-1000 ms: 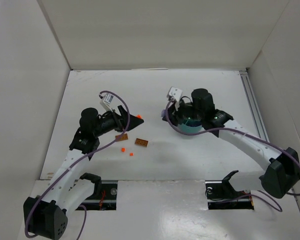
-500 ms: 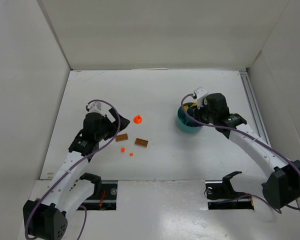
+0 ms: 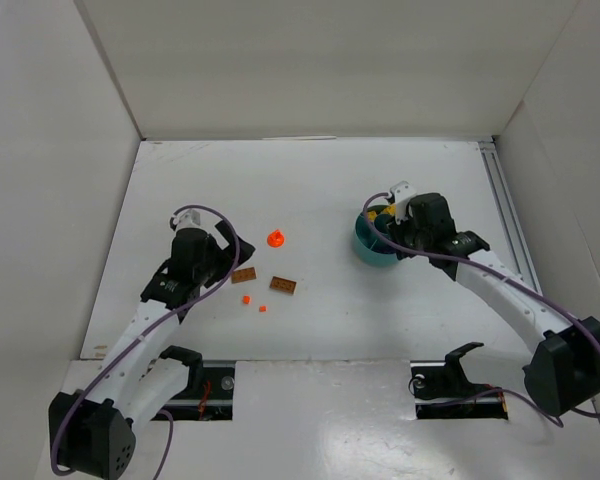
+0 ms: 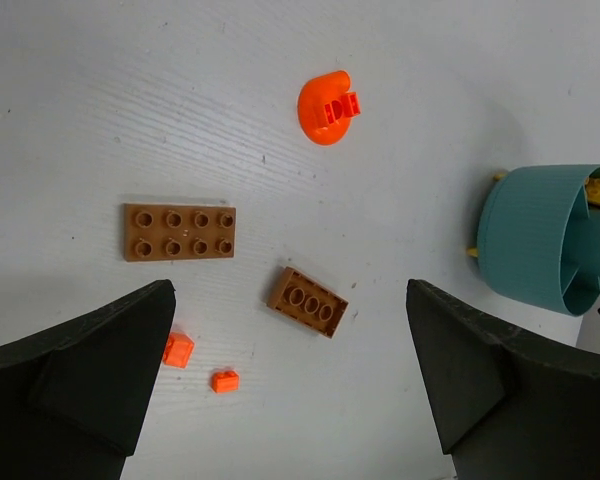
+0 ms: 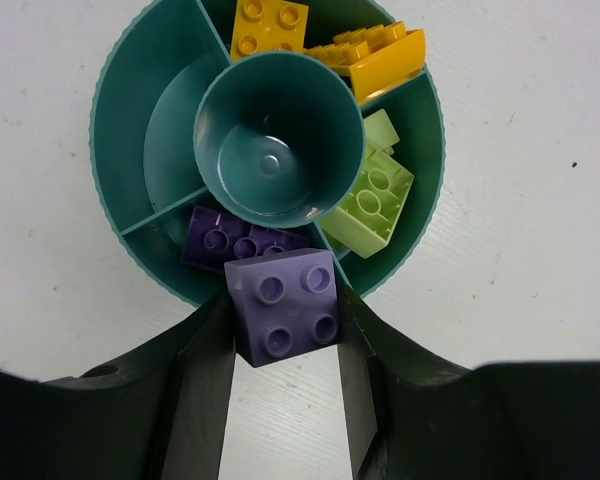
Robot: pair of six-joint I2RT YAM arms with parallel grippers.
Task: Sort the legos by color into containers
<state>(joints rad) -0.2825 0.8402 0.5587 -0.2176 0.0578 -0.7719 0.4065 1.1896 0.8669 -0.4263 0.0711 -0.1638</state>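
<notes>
Plainly, the step in hand is dropping a purple brick (image 5: 283, 310) into the teal tub (image 5: 130, 120), and the right gripper (image 5: 285, 335) is clamped on it, one finger against each side, studs up.

In the right wrist view the brick hangs over the tub's near rim, above the wedge that already has a purple brick (image 5: 225, 243) lying in it. It is partly over the outer wall rather than fully inside. To do this well, I would carry it a little inward, toward the central cup (image 5: 275, 140), until the whole brick sits over that wedge. Then I would lower it before parting the jaws, since a brick let go on the rim could tip out onto the table.

The wedge is narrow, and the lime green bricks (image 5: 375, 200) lie in the next one round, just past the divider, so drift that way risks a mixed colour. The yellow bricks (image 5: 310, 40) fill the far side of the tub. The tub looks light, so a finger pressing its wall could shove it.

The left gripper (image 4: 288, 300) hangs with its jaws wide apart and nothing between them. It is well to the left of the tub, over a brown plate (image 4: 178, 231), a small brown brick (image 4: 307, 301), an orange round piece (image 4: 329, 107) and two tiny red-orange bits (image 4: 178, 349), all loose on the table.
</notes>
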